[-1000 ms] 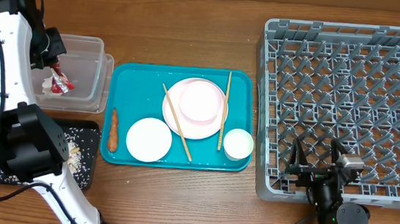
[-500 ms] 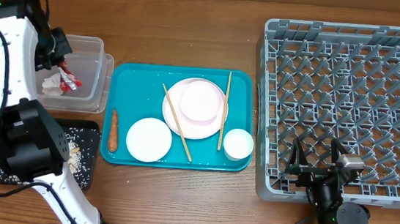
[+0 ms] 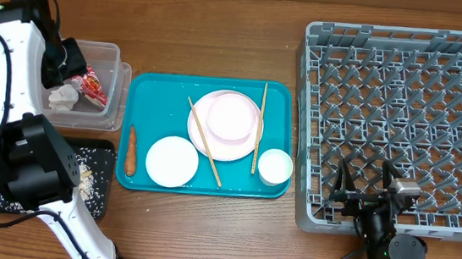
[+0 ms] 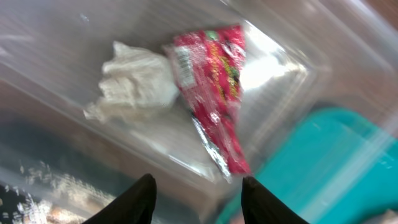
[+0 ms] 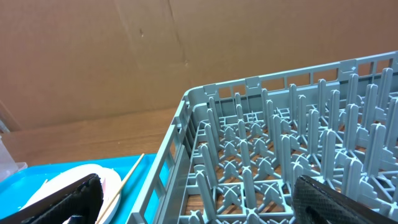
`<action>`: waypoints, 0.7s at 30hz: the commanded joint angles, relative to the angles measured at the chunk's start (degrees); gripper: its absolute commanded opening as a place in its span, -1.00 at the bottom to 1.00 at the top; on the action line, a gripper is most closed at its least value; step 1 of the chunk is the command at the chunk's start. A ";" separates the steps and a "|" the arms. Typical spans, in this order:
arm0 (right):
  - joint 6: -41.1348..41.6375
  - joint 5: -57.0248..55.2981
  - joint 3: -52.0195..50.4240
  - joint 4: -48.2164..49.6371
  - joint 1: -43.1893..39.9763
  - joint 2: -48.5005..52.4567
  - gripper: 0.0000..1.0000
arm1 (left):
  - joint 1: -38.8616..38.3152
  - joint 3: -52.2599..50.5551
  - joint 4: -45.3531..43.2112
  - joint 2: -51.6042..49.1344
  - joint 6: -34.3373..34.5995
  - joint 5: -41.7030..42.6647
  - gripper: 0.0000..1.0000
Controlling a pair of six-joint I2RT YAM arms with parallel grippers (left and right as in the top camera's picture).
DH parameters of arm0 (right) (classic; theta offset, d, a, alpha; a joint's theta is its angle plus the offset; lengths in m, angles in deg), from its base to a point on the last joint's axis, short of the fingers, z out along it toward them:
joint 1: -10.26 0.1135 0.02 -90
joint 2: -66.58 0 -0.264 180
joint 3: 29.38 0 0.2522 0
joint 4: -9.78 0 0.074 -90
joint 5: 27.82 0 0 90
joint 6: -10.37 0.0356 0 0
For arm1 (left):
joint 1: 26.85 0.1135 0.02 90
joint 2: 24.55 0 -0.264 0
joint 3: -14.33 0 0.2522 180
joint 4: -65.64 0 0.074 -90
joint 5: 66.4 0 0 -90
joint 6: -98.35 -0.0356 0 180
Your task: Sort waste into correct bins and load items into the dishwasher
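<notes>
Just beyond spread fingers [image 4: 140, 199], wrapper [image 4: 211, 87]

Two chopsticks [image 3: 204, 142] [image 3: 259, 128], two bowls [image 3: 171, 160] [image 3: 232, 115], one plate [image 3: 233, 152], one cup [image 3: 275, 166], one wrapper [image 3: 92, 84], one tissue [image 3: 62, 98].

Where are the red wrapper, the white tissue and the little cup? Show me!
red wrapper [image 4: 211, 74]: left wrist view, on its crumpled middle.
white tissue [image 4: 138, 81]: left wrist view, on its bunched centre.
little cup [image 3: 275, 166]: overhead view, inside its round top.
</notes>
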 commanded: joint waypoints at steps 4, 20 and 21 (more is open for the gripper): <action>-0.44 -0.17 -0.61 0.35 0.22 -0.68 1.00 | -0.55 9.84 6.71 5.42 1.86 10.47 -0.17; -0.44 -0.20 -0.61 0.35 0.22 -0.68 1.00 | -13.79 9.62 22.38 15.96 1.16 21.68 1.00; -0.44 -0.17 -0.61 0.35 0.22 -0.68 1.00 | -14.56 9.62 22.38 15.96 1.16 21.59 1.00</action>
